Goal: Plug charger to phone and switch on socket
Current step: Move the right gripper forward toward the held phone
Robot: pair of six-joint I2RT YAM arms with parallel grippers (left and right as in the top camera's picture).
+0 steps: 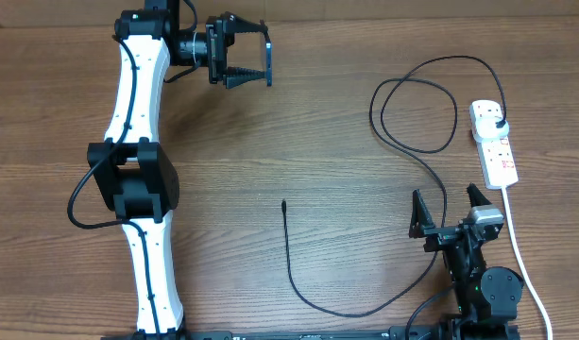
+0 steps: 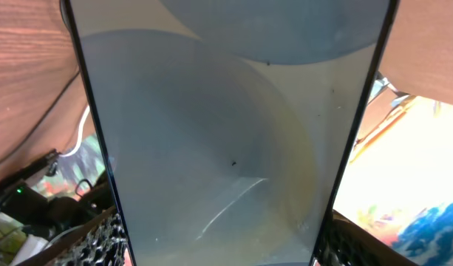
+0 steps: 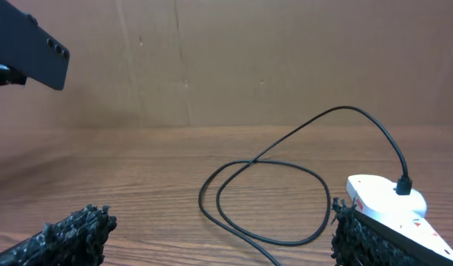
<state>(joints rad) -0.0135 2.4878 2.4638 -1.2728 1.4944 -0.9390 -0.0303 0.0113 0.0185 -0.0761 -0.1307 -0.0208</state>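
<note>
Left fingers (image 1: 242, 76): clamped on phone (image 2: 226, 148), held above tabletop (image 1: 298, 123) | Right fingers (image 1: 421, 217): wide apart, empty | Charger (image 1: 287, 241): plugged into socket (image 1: 497, 151), connector tip loose on tabletop

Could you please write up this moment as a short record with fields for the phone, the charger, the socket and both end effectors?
left end effector: closed on the phone, holding it by its long edges, raised off the table
right end effector: open, empty, beside the socket
charger: lying slack on the table, connector tip free at mid-table, plug seated in the socket
socket: white strip at the table's right side; switch position cannot be told
phone link: not yet plugged in
</note>
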